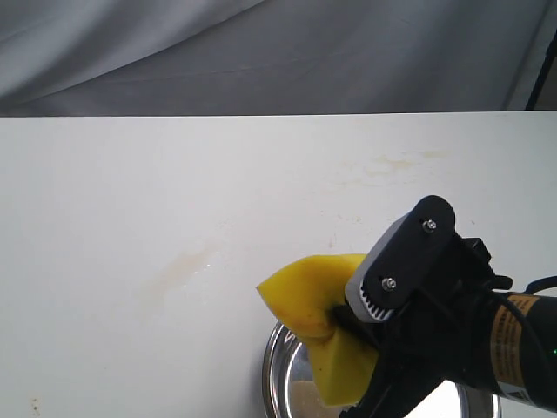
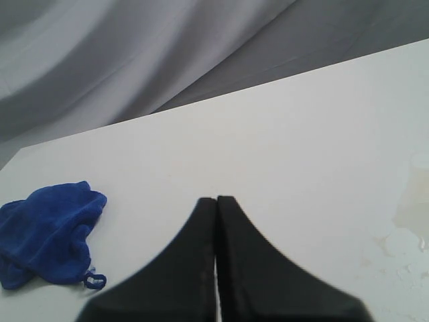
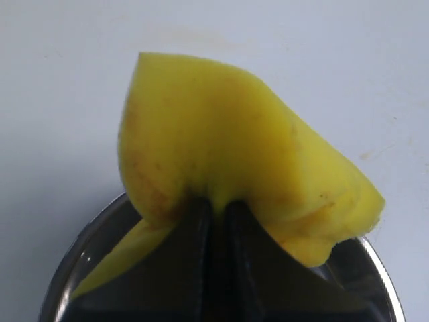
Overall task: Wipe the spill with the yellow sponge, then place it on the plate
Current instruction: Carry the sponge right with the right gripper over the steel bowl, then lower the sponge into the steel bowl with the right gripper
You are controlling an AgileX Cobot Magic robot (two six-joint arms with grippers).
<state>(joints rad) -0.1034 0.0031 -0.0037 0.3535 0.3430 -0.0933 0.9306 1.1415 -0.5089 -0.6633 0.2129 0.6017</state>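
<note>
Sponge (image 1: pixel 313 313) sits pinched in my right gripper (image 1: pixel 341 315) over the plate's (image 1: pixel 277 361) left rim in the exterior view, a faint tan smear (image 1: pixel 183 266) on the table (image 1: pixel 104 192) off to its left. From the left wrist, my left gripper (image 2: pixel 216 209) is closed on nothing, a blue cloth (image 2: pixel 47 231) lying nearby. From the right wrist, my jaws squeeze the folded sponge, plate beneath.

White tabletop (image 1: pixel 130 192); grey draped cloth backdrop (image 1: pixel 261 52) behind; soft, even light.
</note>
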